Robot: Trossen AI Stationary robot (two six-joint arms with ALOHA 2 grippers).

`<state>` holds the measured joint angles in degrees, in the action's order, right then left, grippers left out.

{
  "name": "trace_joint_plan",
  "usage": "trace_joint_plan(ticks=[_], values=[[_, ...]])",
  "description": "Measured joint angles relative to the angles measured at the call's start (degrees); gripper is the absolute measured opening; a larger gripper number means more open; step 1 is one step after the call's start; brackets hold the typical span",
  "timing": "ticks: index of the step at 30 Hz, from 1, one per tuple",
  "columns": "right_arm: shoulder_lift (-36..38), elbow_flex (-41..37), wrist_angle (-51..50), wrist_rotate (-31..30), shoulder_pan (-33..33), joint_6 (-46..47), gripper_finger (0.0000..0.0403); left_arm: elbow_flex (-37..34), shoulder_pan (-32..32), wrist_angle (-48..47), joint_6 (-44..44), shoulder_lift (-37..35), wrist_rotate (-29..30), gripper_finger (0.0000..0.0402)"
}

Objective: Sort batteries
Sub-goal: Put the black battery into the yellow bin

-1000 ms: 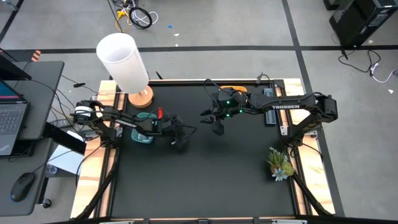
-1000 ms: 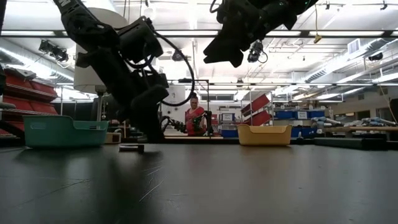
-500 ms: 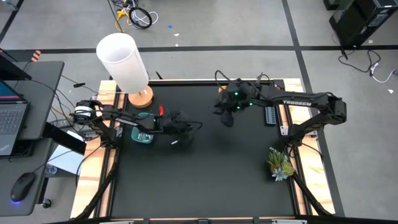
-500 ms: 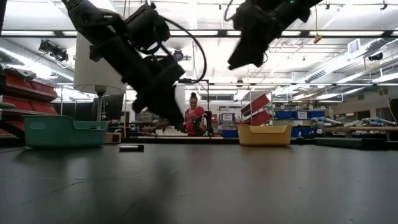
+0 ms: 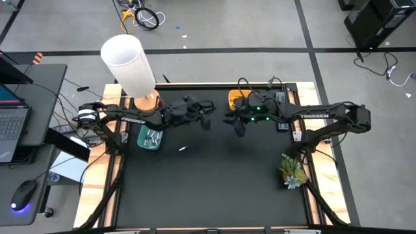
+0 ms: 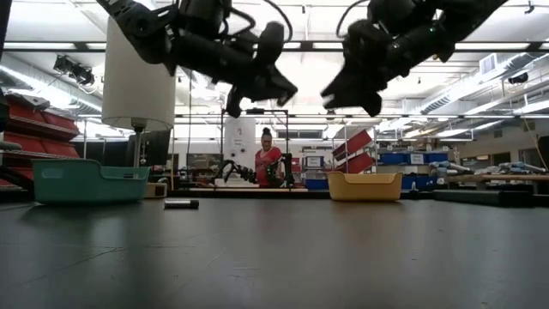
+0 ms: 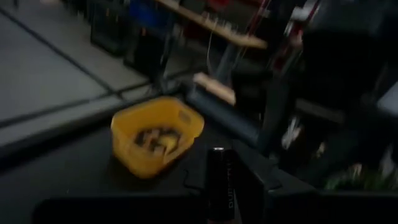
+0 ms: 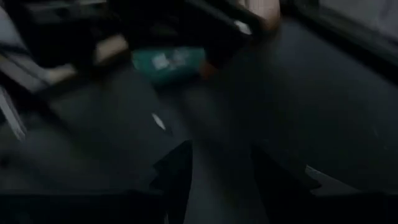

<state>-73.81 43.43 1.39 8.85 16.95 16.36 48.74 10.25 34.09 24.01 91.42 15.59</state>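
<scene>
Now, at the left of the high view, a teal rectangular plastic bin point(image 5: 150, 138) sits on the black desk point(image 5: 214, 182) with pale batteries inside, below a white cylindrical lamp point(image 5: 128, 64). Just right of the bin a single small pale battery point(image 5: 182, 148) lies on the bare desk; in the low view a battery shows as a short dark cylinder point(image 6: 181, 203) lying flat. Above the desk, near upper centre, the left gripper point(image 5: 205, 120) hangs raised, its fingers closed on a dark cylindrical battery point(image 7: 219, 183), seen upright between them in the left wrist view. Just right of it the right gripper point(image 5: 239, 128) hovers apart from it, fingers parted with nothing between them. Behind that, a yellow plastic bin point(image 5: 236, 99) holds more batteries. Far lower right, a green plant sprig point(image 5: 292, 170) rests at the desk's edge.
</scene>
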Motion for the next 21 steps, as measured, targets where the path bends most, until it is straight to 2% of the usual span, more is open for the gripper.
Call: trace_joint_plan(ticks=[5, 10, 21], values=[[-3.3, -1.5, 12.9, -1.1, -0.6, 2.7, 0.0175, 2.5, 0.7, 6.0, 0.0, 0.0, -0.3, 0.0055], [-6.8, -1.4, 22.2, -1.2, -0.6, 6.0, 0.0182, 4.8, 0.6, 5.9, -1.8, 0.0, -0.7, 0.0055], [-7.6, -1.4, 28.1, -1.0, 0.4, 6.5, 0.0184, 5.4, 0.6, 6.2, -2.7, 0.0, -0.7, 0.0055]])
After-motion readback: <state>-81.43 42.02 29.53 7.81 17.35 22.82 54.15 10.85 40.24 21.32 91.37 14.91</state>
